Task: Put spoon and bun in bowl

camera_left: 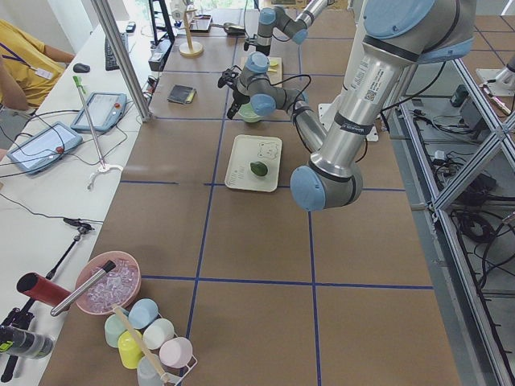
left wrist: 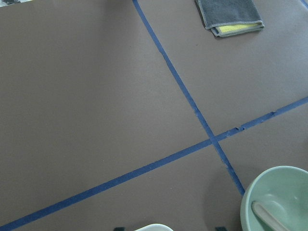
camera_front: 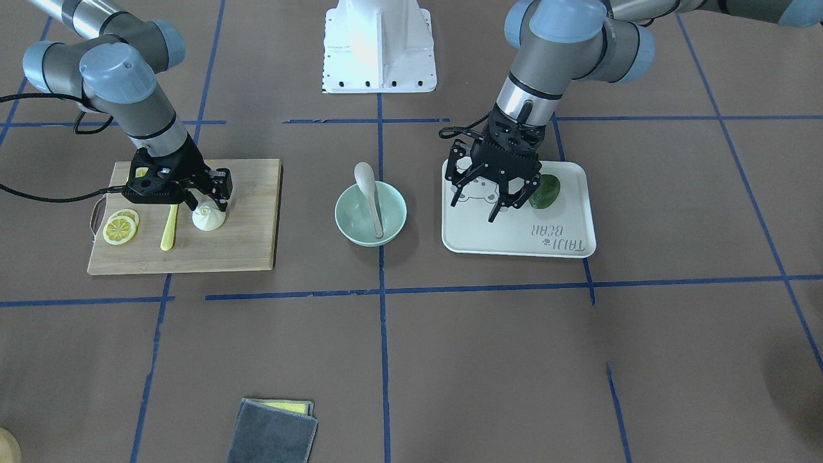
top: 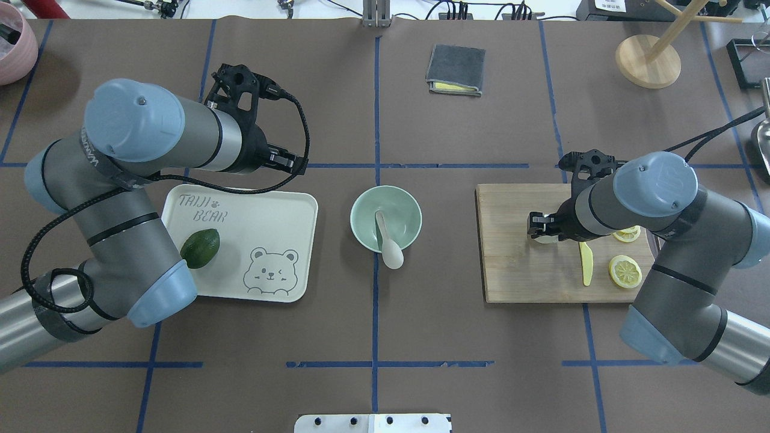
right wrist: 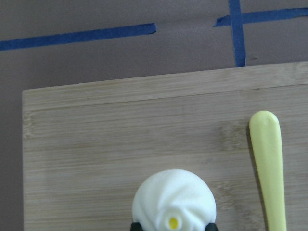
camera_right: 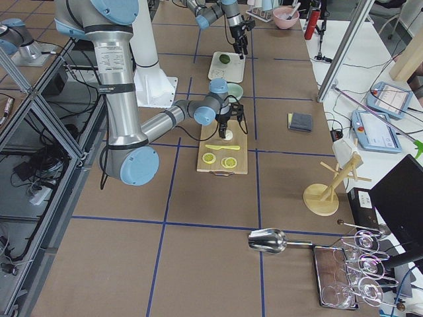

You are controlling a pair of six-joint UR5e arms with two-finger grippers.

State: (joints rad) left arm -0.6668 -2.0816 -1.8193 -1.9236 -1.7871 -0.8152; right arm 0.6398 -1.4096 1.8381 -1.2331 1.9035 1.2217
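1. Spoon [camera_front: 368,193] lying in bowl [camera_front: 347,226], scoop end out over the rim.
2. Bun [right wrist: 173,199] on cutting board [right wrist: 96,144], between right gripper [camera_front: 209,204] fingertips in the wrist view. Squeezed or merely straddled, cannot tell. Nearly hidden overhead.
3. Left gripper [camera_front: 490,204] spread wide, empty, above tray [camera_front: 463,241].

**White bun on a bamboo board, seen from close above**

We look down on a pale bamboo cutting board [right wrist: 120,144] that fills most of the frame. At bottom centre sits a round white steamed bun [right wrist: 173,199] with a swirled, pleated top and a small yellow dot in the middle. Two dark fingertips [right wrist: 136,226] of the right gripper [right wrist: 174,228] flank it; we cannot tell whether they press it. A pale yellow plastic knife [right wrist: 268,168] lies to the right, apart from the bun. Beyond the board, blue tape lines [right wrist: 77,36] cross the brown table [right wrist: 96,62].
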